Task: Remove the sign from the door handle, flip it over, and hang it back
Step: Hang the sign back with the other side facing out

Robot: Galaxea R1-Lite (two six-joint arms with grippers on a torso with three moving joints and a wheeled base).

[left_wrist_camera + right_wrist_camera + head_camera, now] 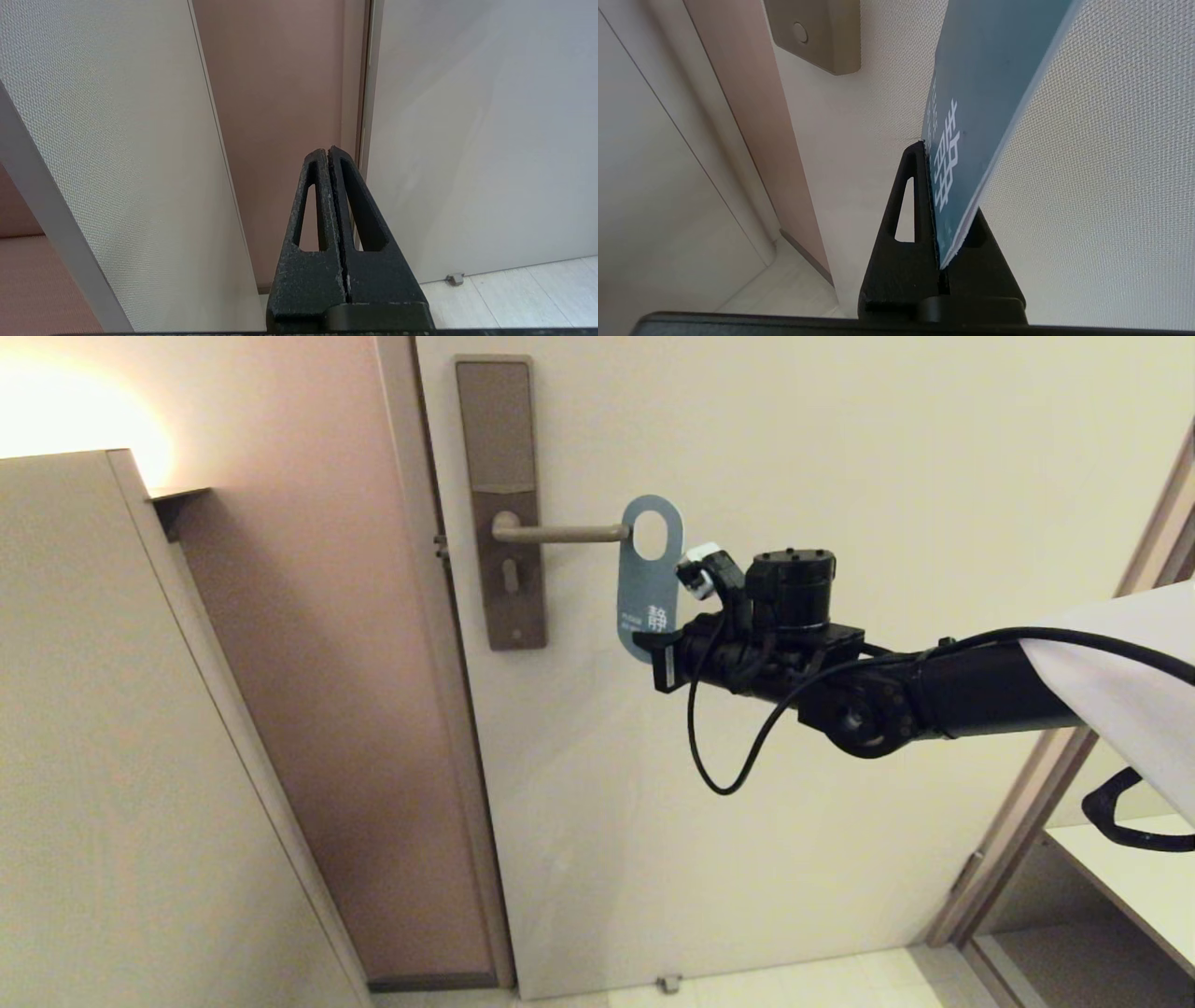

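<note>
Sign (646, 581) sits at the free, right-hand end of the door handle (560, 533), teal face outward, white lettering low on the card. Its oval hole lies just beside the lever's rounded tip; from the head view it cannot be told whether the tip is inside the hole or just clear of it. The card hangs roughly upright, its lower end tilted slightly leftward. The right gripper (656, 641) is closed on the sign's lower end: in the right wrist view the card's bottom edge sits pinched between the two black fingers (901, 219), the teal face (980, 107) running up and away from them with the white edge of the card visible along one side. The right arm (934, 695) reaches in from the right, roughly level, a black cable looping beneath it. The handle is a slim horizontal lever mounted on a tall narrow backplate (504, 504) near the left edge of the pale door (840, 476). Left of the door stands a pinkish wall panel (308, 644), and nearer still on the left a beige cabinet (103, 737). The left gripper (329, 154) is away from the work, fingers pressed fully together with nothing between them, pointed toward the door's lower corner, where a small door stop (454, 279) sits on the floor.
</note>
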